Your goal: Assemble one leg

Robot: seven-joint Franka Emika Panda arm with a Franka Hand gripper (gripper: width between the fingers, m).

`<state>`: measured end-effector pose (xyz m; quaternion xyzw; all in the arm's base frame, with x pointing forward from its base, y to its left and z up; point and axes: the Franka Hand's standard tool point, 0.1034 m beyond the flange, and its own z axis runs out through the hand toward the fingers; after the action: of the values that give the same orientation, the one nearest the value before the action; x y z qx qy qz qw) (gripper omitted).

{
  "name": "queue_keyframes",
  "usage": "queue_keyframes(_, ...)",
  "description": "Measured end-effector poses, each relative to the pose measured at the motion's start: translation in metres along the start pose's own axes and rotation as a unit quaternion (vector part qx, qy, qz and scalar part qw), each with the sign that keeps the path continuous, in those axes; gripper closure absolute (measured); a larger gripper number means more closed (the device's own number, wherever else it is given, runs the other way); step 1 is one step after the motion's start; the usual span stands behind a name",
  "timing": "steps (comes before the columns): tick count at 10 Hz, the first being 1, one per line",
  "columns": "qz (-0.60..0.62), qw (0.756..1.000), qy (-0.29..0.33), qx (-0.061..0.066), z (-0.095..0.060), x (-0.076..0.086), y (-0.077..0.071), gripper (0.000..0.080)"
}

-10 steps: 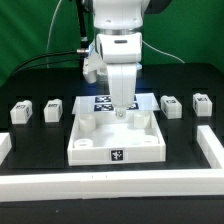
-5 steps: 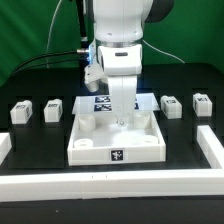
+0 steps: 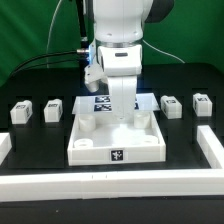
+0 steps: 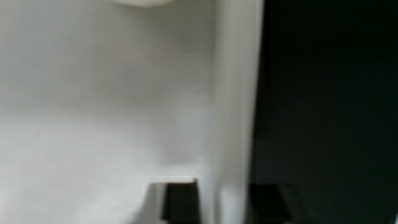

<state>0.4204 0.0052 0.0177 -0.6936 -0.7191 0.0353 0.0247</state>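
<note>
Four small white legs with square markers stand in a row on the black table: two at the exterior view's left [image 3: 20, 112] [image 3: 52, 110] and two at its right [image 3: 172, 105] [image 3: 201, 103]. The large white tray [image 3: 90, 150] lies in the middle. My gripper [image 3: 120, 118] is lowered onto the tray's far wall. In the wrist view my gripper [image 4: 222, 202] has one dark fingertip [image 4: 173, 203] on each side of the tray's upright wall [image 4: 231, 100], both touching it. No leg is held.
The marker board [image 3: 97, 101] lies just behind the tray, partly hidden by the arm. A white fence runs along the table's front [image 3: 100, 186] and up the exterior view's right side [image 3: 212, 147]. A round socket [image 4: 143, 3] shows in the tray's corner.
The gripper has come down a little onto the tray's far wall since a second ago. It has stayed there for the last half second. The legs have not moved.
</note>
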Motion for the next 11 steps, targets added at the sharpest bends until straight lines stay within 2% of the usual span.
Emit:
queue_keyframes(1, 0.000, 1.000, 0.000, 0.000, -0.0002, 0.0000, 0.0003, 0.0742)
queue_keyframes(9, 0.000, 1.000, 0.000, -0.001, -0.0002, 0.0001, 0.0005, 0.0742)
queue_keyframes(11, 0.005, 1.000, 0.002, -0.005, -0.0007, 0.0074, 0.0085, 0.0741)
